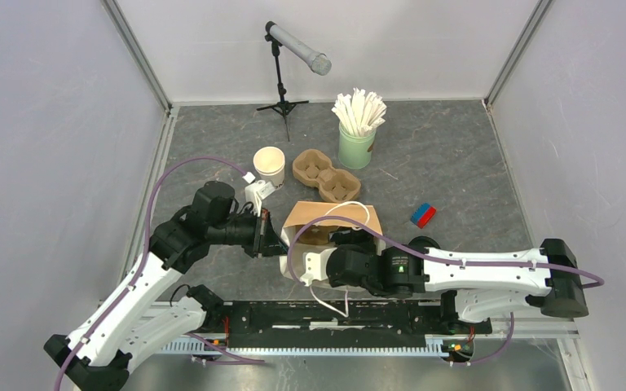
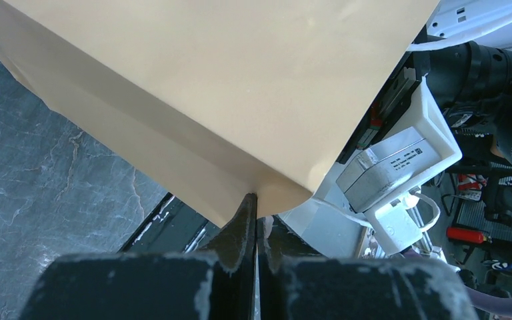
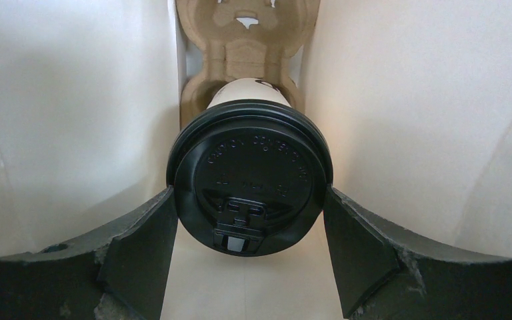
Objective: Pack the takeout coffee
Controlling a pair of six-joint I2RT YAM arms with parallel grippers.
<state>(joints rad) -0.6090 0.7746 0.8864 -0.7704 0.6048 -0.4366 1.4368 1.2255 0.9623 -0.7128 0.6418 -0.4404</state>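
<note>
- Plainly inside the brown paper bag (image 1: 350,218): the takeout coffee (image 3: 250,167), black lid facing the right wrist camera, white wall with dark print just visible behind it
- Sits in the near well of a pulp carrier (image 3: 240,40) that lies within the bag, with the carrier's second well beyond it
- Shows pale bag walls close on either side of the cup
- Right gripper (image 3: 250,193): reaches in through the bag's mouth, fingers (image 3: 140,253) spread wide and set against the lid's rim on both sides, clasping the cup
- Left gripper (image 2: 253,207): pinches a corner fold of the bag's edge, fingers pressed tight together with only paper between them
- Holds that fold at the bag's left side in the top view, near the right arm's wrist
- Rests on the dark grey table (image 1: 456,163), bag between the two arms
- Farther back on the table: a stack of cream cups (image 1: 269,165) to the left, a second carrier (image 1: 326,177) just behind the bag, a green cup of white sticks (image 1: 357,138) behind that
- Off to the right, well apart from the bag: a red-and-blue block (image 1: 423,215)
- At the far edge: a small black stand (image 1: 281,90) carrying a grey tube
</note>
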